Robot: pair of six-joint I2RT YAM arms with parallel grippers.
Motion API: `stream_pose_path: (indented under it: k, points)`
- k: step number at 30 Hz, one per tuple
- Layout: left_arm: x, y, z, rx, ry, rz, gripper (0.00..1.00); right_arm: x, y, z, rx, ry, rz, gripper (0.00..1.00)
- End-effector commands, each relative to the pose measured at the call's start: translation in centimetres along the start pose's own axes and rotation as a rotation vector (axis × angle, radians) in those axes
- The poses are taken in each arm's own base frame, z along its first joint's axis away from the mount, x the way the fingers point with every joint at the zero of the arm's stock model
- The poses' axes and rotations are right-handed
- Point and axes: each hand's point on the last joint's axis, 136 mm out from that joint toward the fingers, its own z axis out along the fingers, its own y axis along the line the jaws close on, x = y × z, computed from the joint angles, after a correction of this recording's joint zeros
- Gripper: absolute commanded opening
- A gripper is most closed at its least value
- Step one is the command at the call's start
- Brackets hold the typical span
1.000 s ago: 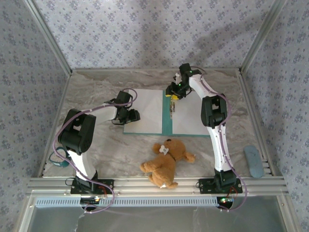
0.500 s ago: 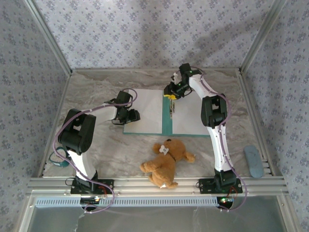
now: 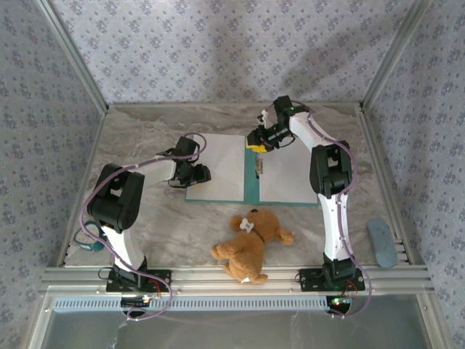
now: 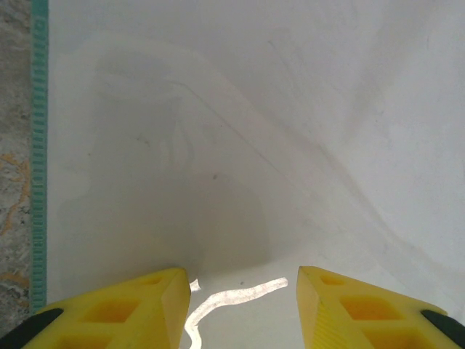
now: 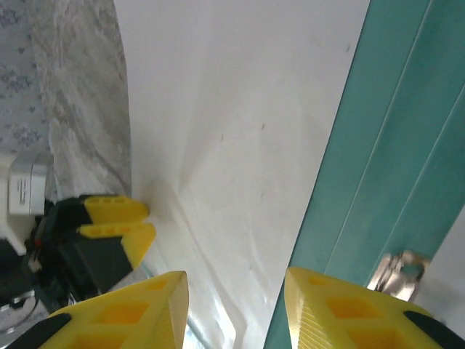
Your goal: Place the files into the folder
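Observation:
The teal folder [image 3: 251,190] lies open on the marble table with a white sheet [image 3: 221,166] on its left half and another white sheet [image 3: 287,178] on its right half. A small metal clip [image 5: 399,270] sits on the teal spine [image 5: 363,167]. My left gripper [image 3: 199,174] is at the left sheet's outer edge, low over the paper [image 4: 240,145], open with white paper showing between the fingers. My right gripper [image 3: 258,143] hovers open over the top of the spine, straddling the left sheet's inner edge [image 5: 240,145]. The left gripper [image 5: 138,222] is also seen from there.
A brown teddy bear [image 3: 251,236] lies in front of the folder near the table's front edge. A grey-blue flat object [image 3: 381,243] rests beside the right rail. Patterned walls close in the table on three sides.
The right arm has shifted slightly, its gripper rising a little. The left arm and the sheets have not visibly moved.

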Motion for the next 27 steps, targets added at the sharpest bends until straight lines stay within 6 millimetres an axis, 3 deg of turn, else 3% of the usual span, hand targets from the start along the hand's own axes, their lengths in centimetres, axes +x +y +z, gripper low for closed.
stream_pose_path:
  k: [1,6,10,21,27]
  points:
    - [3.2,2.3,1.5,-0.086,0.115,-0.031,0.45,1.7,1.5,-0.6,-0.02,0.016,-0.045,0.41]
    - [3.3,2.3,1.5,-0.082,0.117,-0.03,0.45,3.6,1.5,-0.6,0.025,0.05,-0.054,0.41]
    - [3.2,2.2,1.4,-0.078,0.114,-0.03,0.45,3.9,2.0,-1.3,0.092,0.042,-0.063,0.41]
    - [3.7,1.2,1.8,-0.023,0.112,-0.063,0.45,4.6,1.6,-4.4,0.488,-0.033,0.085,0.43]
    - [4.8,0.3,2.5,-0.023,0.121,-0.079,0.45,5.5,1.0,-4.0,0.606,-0.015,0.14,0.44]
